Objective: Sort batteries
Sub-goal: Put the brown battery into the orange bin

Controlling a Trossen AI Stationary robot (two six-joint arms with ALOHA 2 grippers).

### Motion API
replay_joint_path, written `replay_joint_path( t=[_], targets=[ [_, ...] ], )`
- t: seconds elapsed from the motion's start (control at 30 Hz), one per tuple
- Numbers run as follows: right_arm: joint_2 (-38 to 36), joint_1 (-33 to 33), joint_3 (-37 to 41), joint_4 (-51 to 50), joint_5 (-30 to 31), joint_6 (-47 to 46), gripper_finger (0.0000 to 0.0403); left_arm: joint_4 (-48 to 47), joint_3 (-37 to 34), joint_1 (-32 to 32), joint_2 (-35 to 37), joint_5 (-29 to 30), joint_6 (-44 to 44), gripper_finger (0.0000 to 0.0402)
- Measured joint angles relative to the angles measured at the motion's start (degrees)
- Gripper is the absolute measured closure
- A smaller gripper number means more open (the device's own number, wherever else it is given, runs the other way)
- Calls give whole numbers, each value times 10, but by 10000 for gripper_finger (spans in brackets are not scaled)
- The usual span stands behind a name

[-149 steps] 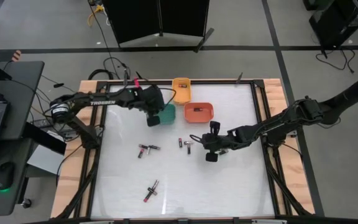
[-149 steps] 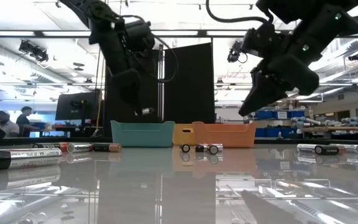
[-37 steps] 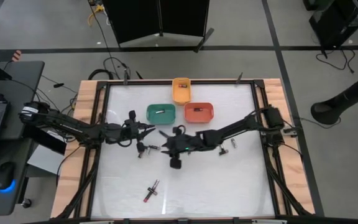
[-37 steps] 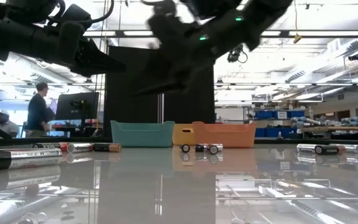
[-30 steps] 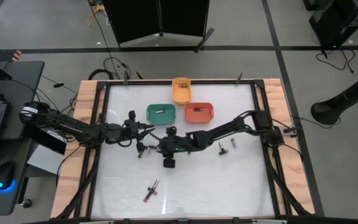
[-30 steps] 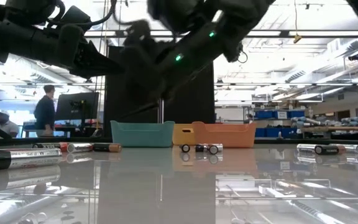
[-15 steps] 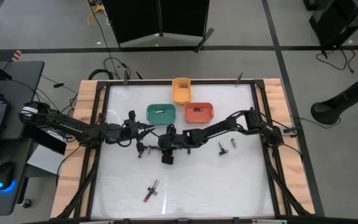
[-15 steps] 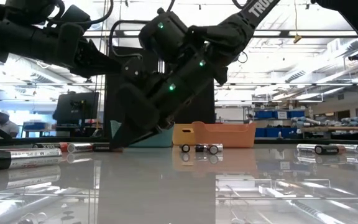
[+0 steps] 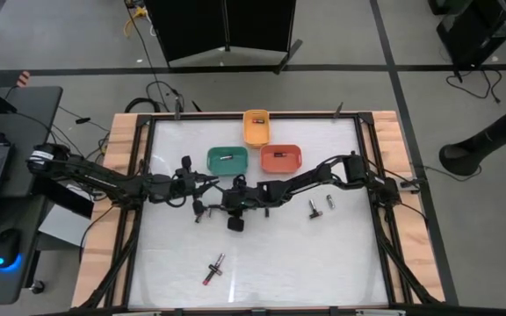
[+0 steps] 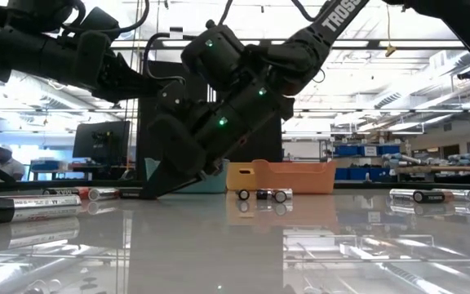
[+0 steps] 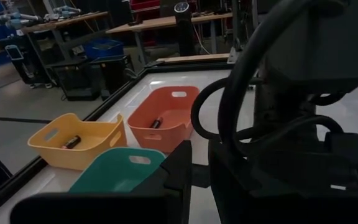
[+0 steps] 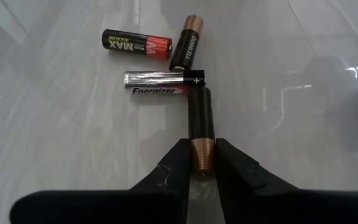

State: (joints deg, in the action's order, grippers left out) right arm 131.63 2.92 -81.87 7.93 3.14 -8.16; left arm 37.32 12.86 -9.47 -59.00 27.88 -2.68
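Right gripper [image 12: 202, 163] is down at the worktop [image 9: 323, 254] just in front of the green bin [image 9: 227, 161], jaws pinching the copper end of a dark battery [image 12: 200, 129] lying flat. Touching or just beside that cell's far end: a silver battery [image 12: 163, 82], another dark copper-ended cell [image 12: 186, 51] and a black-and-red one [image 12: 137, 43]. Left gripper [image 9: 202, 186] hovers just left of the green bin's front corner, next to the right gripper; can't tell how its jaws stand. Green bin, orange bin [image 9: 280, 158] to its right and yellow bin [image 9: 256, 125] behind each hold one cell. More batteries: a pair [image 9: 320, 207] right of the orange bin's front, a pair [image 9: 213, 268] well in front of the green bin.
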Motion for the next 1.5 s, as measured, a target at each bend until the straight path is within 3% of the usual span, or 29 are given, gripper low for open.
replay_joint_path(
  t=[0.4, 0.57, 0.77, 0.9, 1.1, 1.33, 1.5],
  targets=[
    [-66, 4, 5, -109, 3, 28, 339, 3, 0, 0, 0, 0, 0, 342],
    [-135, 6, 5, -201, 71, 35, 339, 6, 1, 0, 0, 0, 0, 342],
    [-238, 15, 5, -368, 198, 31, 339, 4, 1, 0, 0, 0, 0, 342],
    [-292, 2, 8, -447, 238, 18, 339, 2, 1, 0, 0, 0, 0, 342],
    [-337, -56, 77, -450, 224, 18, 339, 0, 1, 0, 0, -1, 0, 342],
    [-333, -137, 190, -328, 130, 41, 339, -19, 1, 0, 0, -23, 17, 342],
    [-333, -174, 217, -296, 119, 49, 339, -59, 1, 0, 0, -24, 43, 342]
  ],
)
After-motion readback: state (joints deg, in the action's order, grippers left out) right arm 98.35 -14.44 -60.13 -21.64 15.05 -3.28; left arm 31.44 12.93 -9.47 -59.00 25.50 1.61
